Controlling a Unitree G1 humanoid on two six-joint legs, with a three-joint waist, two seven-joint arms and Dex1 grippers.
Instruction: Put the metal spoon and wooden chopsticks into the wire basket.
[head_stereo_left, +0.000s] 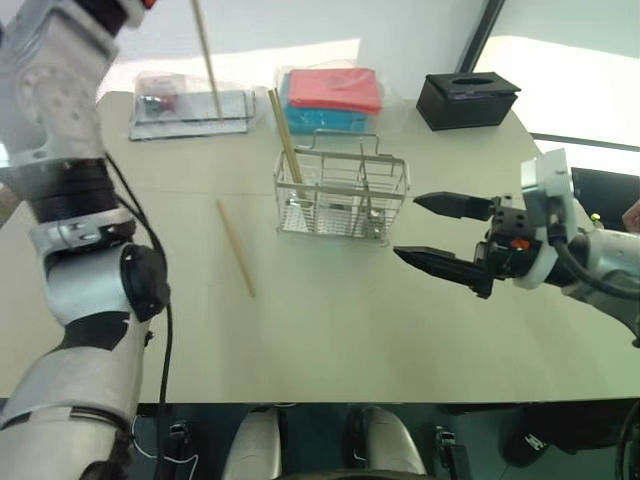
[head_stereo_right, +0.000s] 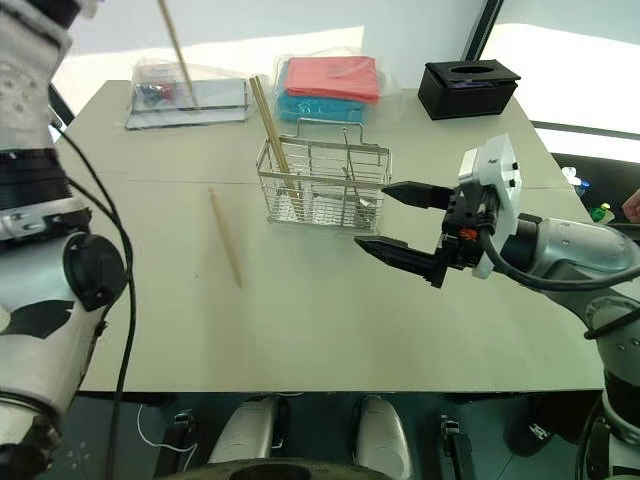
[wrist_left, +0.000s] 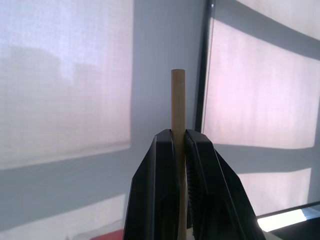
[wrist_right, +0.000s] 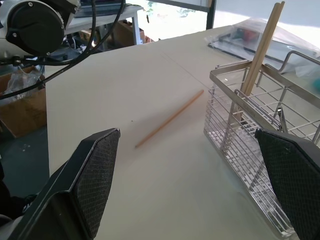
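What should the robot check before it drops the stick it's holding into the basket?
1. Stick gripped: ok. The left gripper is shut on a chopstick.
2. Stick over the basket: not ok. It hangs above the clear packet, off to the side of the wire basket.
3. Room in the basket: ok. Two chopsticks lean in one end compartment; others look free.
4. Spoon in the basket: ok, the metal spoon stands in the basket.
5. Right gripper out of the way: ok, open beside the basket, not touching.
6. Sticks left over: not ok. One chopstick on the table waits.

Wire basket (head_stereo_left: 342, 198) holds two leaning chopsticks (head_stereo_left: 287, 143) and the spoon (head_stereo_right: 351, 170); one chopstick (head_stereo_left: 236, 247) lies flat beside it, another (wrist_left: 177, 150) is pinched upright.
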